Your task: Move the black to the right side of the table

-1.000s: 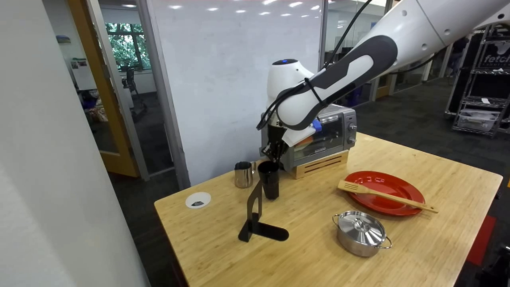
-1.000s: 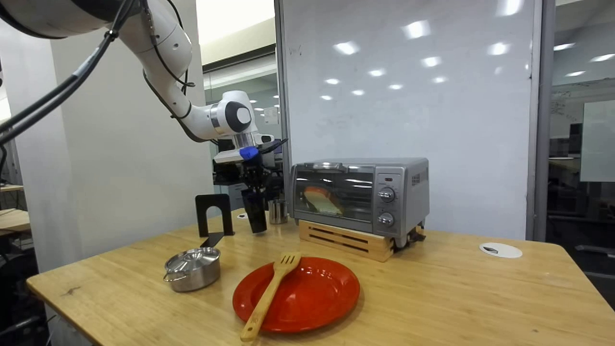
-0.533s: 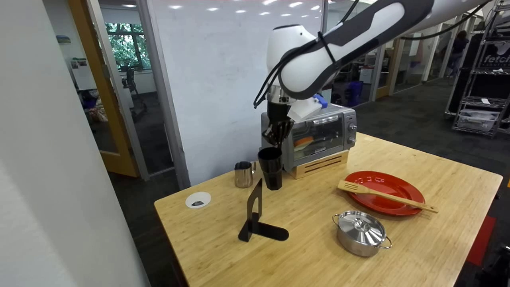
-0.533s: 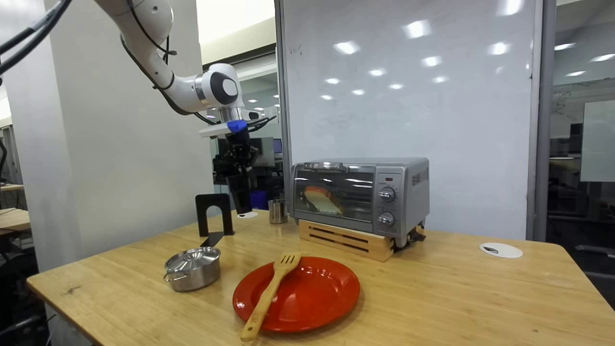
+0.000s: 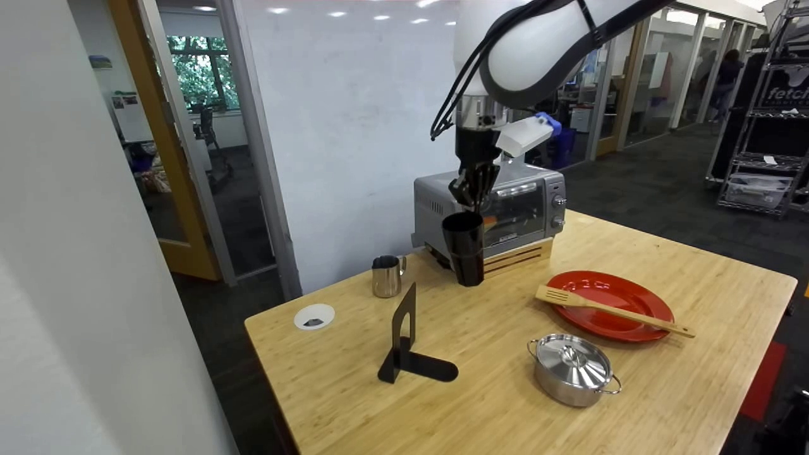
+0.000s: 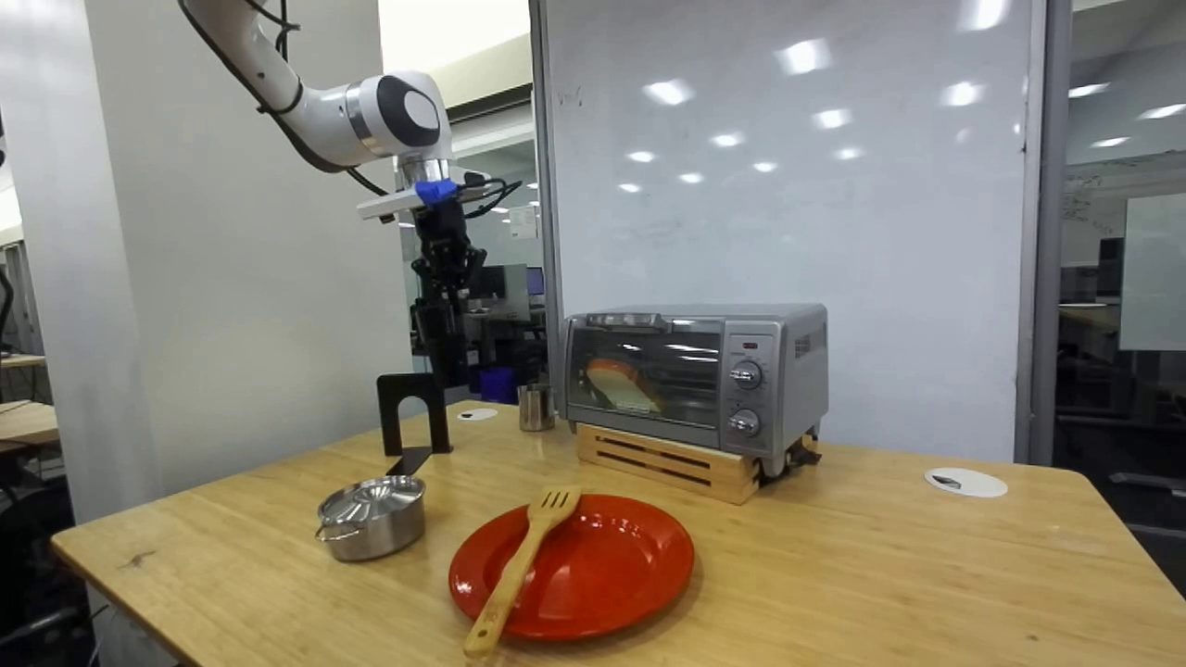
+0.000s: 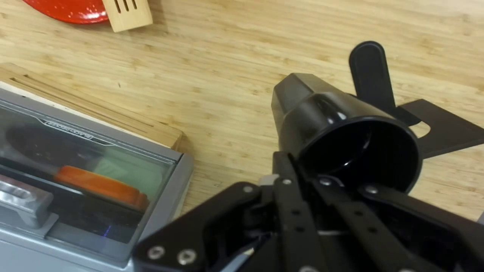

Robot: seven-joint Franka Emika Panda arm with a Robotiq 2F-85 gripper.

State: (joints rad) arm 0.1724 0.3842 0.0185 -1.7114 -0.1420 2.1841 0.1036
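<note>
The black cup (image 5: 464, 253) hangs in the air above the light wood table (image 5: 493, 411), slightly tilted with its mouth up. It is in front of the toaster oven's near end in this exterior view. My gripper (image 5: 477, 205) is shut on the cup's wall at the rim. In an exterior view the cup (image 6: 443, 345) and gripper (image 6: 454, 292) are dark against the background, above and behind the black stand. In the wrist view the gripper (image 7: 297, 166) has one finger outside the cup (image 7: 321, 117) and one inside its mouth. The inner fingertip is hard to see.
A toaster oven (image 5: 442, 212) stands on a wooden base at the back. The black L-shaped stand (image 5: 404, 354), metallic cup (image 5: 387, 278), lidded pot (image 5: 572, 373) and red plate (image 5: 607, 287) with a wooden spatula (image 5: 619, 311) are on the table. A whiteboard wall (image 6: 880, 232) is behind.
The arm has lifted the black cup off the table. In the exterior views the cup has moved up and right in one picture, up and left in another. Other objects have not moved.
</note>
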